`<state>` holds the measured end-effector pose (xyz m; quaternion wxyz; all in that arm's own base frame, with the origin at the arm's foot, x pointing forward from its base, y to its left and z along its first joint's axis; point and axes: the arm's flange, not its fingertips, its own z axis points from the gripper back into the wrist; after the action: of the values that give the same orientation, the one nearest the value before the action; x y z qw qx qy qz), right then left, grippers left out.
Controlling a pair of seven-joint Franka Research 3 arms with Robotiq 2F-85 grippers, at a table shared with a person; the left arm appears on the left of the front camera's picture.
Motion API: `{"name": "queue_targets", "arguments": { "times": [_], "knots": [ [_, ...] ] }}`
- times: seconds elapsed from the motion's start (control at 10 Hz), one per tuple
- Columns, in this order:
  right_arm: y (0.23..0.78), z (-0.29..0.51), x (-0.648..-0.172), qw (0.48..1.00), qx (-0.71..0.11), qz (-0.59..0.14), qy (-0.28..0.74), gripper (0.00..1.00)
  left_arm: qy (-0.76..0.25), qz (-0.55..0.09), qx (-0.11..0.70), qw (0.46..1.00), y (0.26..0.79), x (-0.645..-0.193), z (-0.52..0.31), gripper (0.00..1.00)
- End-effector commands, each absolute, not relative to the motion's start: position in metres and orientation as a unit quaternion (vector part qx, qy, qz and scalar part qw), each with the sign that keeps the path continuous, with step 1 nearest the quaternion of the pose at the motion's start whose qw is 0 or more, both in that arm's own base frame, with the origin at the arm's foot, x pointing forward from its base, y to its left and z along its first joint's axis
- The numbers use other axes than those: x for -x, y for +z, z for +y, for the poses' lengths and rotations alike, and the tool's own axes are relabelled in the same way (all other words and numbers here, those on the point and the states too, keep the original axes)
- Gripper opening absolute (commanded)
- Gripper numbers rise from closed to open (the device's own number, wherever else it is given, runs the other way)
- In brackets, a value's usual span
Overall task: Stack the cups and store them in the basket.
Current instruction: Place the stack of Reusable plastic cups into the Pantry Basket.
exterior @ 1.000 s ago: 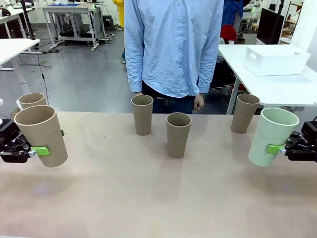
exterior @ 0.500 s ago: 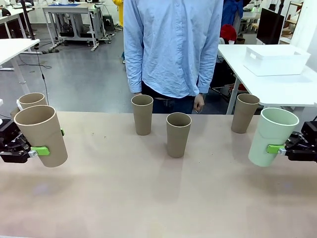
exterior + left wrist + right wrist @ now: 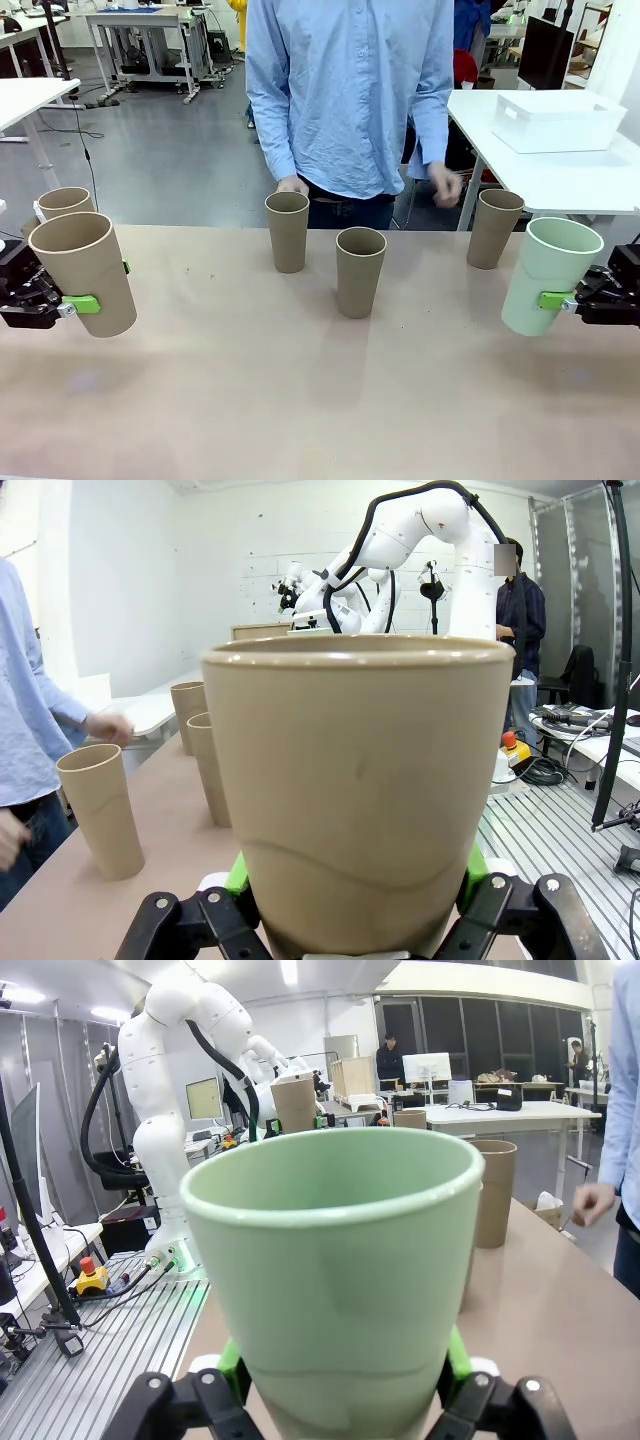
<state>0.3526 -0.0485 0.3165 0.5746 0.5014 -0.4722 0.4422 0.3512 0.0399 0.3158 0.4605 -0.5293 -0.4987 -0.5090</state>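
My left gripper [image 3: 98, 288] is shut on a tan cup [image 3: 82, 272], held tilted above the table's left edge; up close, that cup [image 3: 360, 790] sits between the green pads of the gripper [image 3: 355, 920]. My right gripper [image 3: 545, 292] is shut on the mint-green cup [image 3: 548, 275] at the right edge, and it appears again [image 3: 335, 1280] in the gripper [image 3: 335, 1400]. Several tan cups stand upright: far left [image 3: 64, 203], left of centre [image 3: 287, 231], centre [image 3: 360, 271], far right [image 3: 495, 228]. The white basket [image 3: 556, 120] rests on another table at the back right.
A person in a light blue shirt stands at the far edge. One hand [image 3: 293, 185] hovers just behind the cup left of centre, and the other hand [image 3: 443, 185] is blurred beside the far right cup. Bare tabletop [image 3: 300, 400] lies in front.
The person's hands have moved: one has come up behind the cup left of centre, the other has swung out to the right. Both grippers and their cups are still.
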Motion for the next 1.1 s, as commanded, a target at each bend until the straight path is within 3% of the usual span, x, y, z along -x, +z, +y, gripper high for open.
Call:
{"name": "queue_targets", "arguments": {
  "times": [0.0,1.0],
  "knots": [
    [0.3185,-0.0494,-0.3526,0.574,-0.499,-0.474,0.443,0.87,-0.510,-0.502,0.527,0.459,0.3172,-0.3509,0.0396,0.84],
    [0.3185,-0.0494,-0.3526,0.574,-0.499,-0.474,0.443,0.87,-0.510,-0.502,0.527,0.459,0.3172,-0.3509,0.0396,0.84]
  ]
}}
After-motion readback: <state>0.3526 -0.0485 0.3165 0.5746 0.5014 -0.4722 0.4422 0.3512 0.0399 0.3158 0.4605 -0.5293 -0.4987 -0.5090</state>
